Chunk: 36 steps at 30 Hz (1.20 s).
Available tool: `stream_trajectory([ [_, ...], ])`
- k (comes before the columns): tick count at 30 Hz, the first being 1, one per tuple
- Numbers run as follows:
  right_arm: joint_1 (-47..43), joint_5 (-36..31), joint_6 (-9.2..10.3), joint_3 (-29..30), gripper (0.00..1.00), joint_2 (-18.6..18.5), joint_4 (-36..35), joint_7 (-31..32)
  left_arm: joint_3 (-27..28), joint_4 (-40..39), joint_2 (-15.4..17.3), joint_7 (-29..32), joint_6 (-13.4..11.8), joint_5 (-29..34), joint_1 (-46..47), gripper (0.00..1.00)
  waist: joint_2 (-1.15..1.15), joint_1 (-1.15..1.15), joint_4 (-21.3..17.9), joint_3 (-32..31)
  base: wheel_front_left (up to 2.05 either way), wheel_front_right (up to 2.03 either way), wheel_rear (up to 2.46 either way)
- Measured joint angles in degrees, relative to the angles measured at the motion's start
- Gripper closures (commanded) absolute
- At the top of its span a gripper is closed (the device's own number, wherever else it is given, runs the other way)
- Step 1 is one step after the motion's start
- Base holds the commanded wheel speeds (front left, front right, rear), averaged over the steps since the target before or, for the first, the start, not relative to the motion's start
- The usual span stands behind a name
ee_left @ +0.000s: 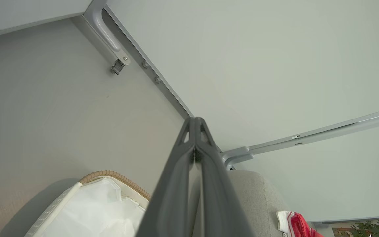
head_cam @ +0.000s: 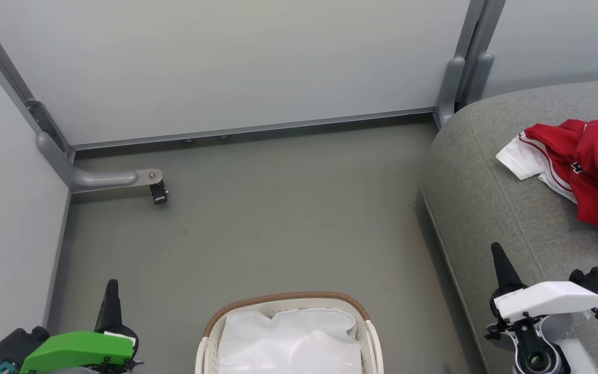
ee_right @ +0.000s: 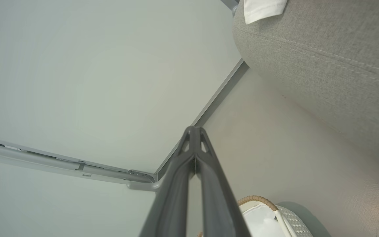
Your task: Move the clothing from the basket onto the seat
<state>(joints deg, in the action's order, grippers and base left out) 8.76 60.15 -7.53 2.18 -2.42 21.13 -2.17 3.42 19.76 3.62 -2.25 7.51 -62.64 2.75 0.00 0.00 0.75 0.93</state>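
Observation:
The red clothing [head_cam: 589,166], with a white striped sleeve, lies bunched on the grey seat [head_cam: 491,208] at the right; a bit of it [ee_left: 296,223] shows in the left wrist view, and a white sleeve end [ee_right: 263,8] in the right wrist view. The white basket [head_cam: 288,306] with its tan rim stands at the bottom centre, and inside it I see white liner and no red fabric. My left gripper [head_cam: 111,285] is shut and empty at the lower left beside the basket. My right gripper [head_cam: 496,250] is shut and empty over the seat's front edge.
Pale partition panels with grey metal frames close off the back and left. A grey bracket foot with a small caster [head_cam: 158,193] juts onto the floor at the left. Grey floor stretches between basket, wall and seat.

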Motion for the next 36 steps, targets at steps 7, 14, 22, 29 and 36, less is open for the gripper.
stream_trajectory([
  [7,-0.24,4.11,0.01,0.56,1.00,-0.03,-0.87,1.15,0.34,-0.81,-0.11,1.18,0.00,-3.81,0.33,1.00,0.00,0.00,-0.07,-0.07,0.00,0.00,0.00],
  [14,-0.57,7.97,0.01,1.07,1.00,-0.08,-1.77,2.16,0.69,-1.41,-0.23,2.21,0.00,-7.36,0.58,1.00,0.00,0.00,-0.15,-0.15,0.00,0.00,0.00],
  [22,-0.92,12.12,0.01,1.62,1.00,-0.11,-2.69,3.25,1.14,-2.24,-0.33,3.38,0.00,-11.28,1.29,1.00,0.00,0.00,-0.24,-0.24,0.00,0.00,0.00],
  [29,-1.11,15.50,0.02,2.10,1.00,-0.15,-3.44,4.22,1.51,-2.79,-0.40,4.23,0.00,-14.24,1.41,1.00,0.00,0.00,-0.31,-0.31,0.00,0.00,0.00],
  [36,-1.24,18.72,0.02,2.54,1.00,-0.16,-4.14,5.06,1.82,-3.28,-0.45,5.22,0.00,-17.26,1.69,1.00,0.00,0.00,-0.39,-0.39,0.00,0.00,0.00],
])
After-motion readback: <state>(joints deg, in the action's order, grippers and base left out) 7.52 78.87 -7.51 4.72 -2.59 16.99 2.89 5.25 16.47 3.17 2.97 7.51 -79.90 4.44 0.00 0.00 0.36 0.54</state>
